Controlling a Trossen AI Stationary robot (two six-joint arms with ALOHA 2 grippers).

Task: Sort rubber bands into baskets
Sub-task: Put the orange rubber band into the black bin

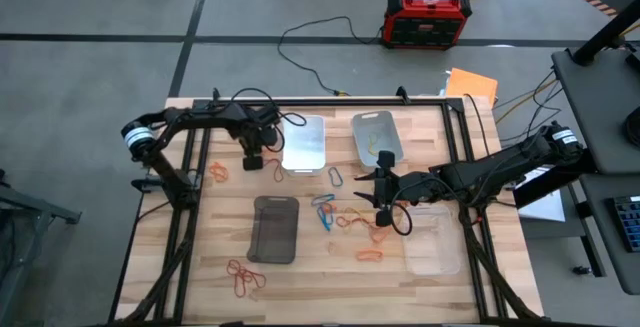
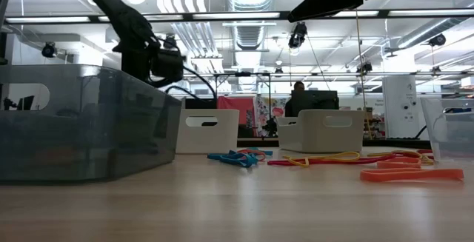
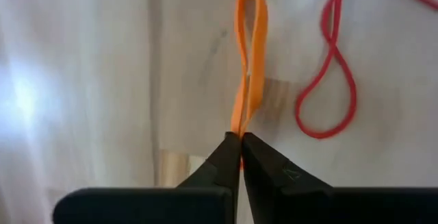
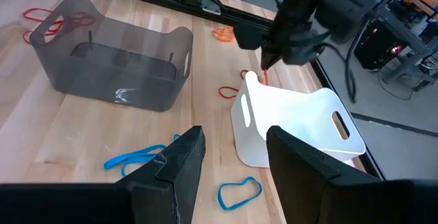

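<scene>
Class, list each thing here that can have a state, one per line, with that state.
left gripper: jaws shut on orange rubber band, beside the white basket
right gripper: jaws open, empty
dark basket: upright, no bands visible inside
grey basket: holds yellowish bands

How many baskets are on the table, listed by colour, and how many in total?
White basket: 1
Light grey basket: 1
Dark smoky basket: 1
Clear basket: 1
Total: 4 baskets
</scene>
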